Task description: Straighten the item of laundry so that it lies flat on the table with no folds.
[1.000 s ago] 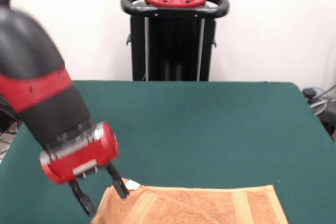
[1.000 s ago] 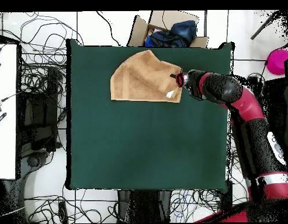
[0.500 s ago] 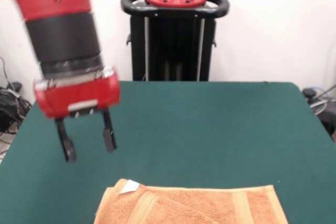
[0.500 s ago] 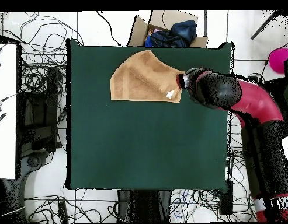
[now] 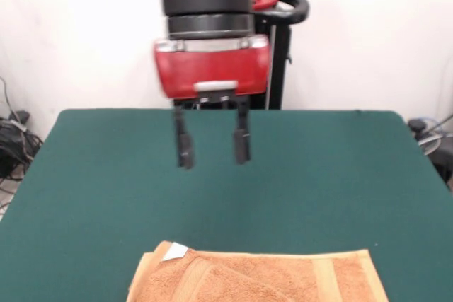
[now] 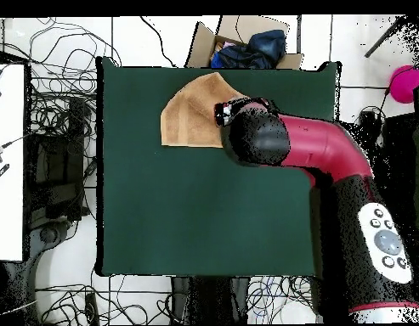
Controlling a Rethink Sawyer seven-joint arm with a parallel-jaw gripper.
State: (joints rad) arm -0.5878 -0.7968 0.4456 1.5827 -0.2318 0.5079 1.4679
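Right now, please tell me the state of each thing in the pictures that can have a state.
Gripper: open, holding nothing, raised above the table, clear of the towel.
Towel: lying on the table, not flat, one part folded over; white tag showing at a corner.
Table: bearing only the towel.
Cardboard box: open, dark cloth inside.

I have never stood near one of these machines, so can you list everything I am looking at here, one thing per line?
Orange-tan terry hand towel: one, with a fold across it, at the table's edge in the front view.
Small white tag: one, on the towel's corner.
Dark green felt-topped table: one, large, under everything.
Cardboard box of dark blue cloth: one, on the floor beyond the table in the overhead view.
Black cables: many, on the floor round the table.
Pink round object: one, at the overhead view's right edge.
Red and black robot arm: one, over the table.
Pincer: one, black, open, above the table.
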